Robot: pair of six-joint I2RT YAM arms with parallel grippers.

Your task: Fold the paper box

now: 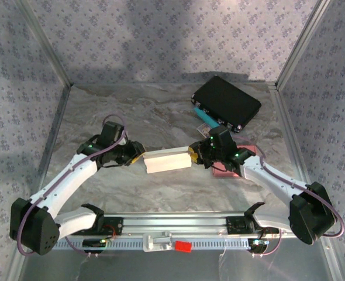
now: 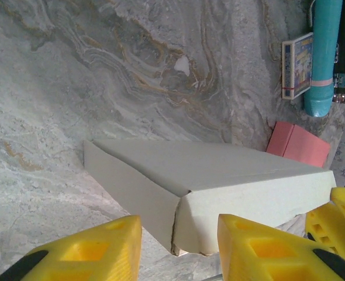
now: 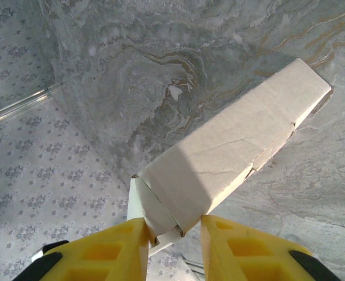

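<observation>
You have the paper box (image 1: 168, 160) standing upright on a long edge in the middle of the marbled desk (image 1: 114, 111). It runs lengthways between the two arms, with one arm at each end. Your left fingers (image 2: 90, 252) stand apart around the box's left end. In the left wrist view the lower corner of that end sits in the gap between them. One yellow finger is clear of the cardboard and the other is close against its edge, so they are not clamped on it. Your right fingers (image 3: 248, 252) are partly open at the opposite end, and a loose flap shows between them. The box forms a long, shallow block. A seam gapes slightly at the corner by your left fingers, and the right wrist view shows a small notch along one long edge. Toward the far right corner of the desk a black case (image 1: 226, 102) lies at an angle, with a teal cylinder (image 1: 203, 115) just beside its near edge. The left wrist view shows a small printed card box (image 2: 297, 65) just beside that cylinder. A flat pink object (image 2: 298, 143) lies on the desk near the box's right end, partly under your right arm in the top view.
</observation>
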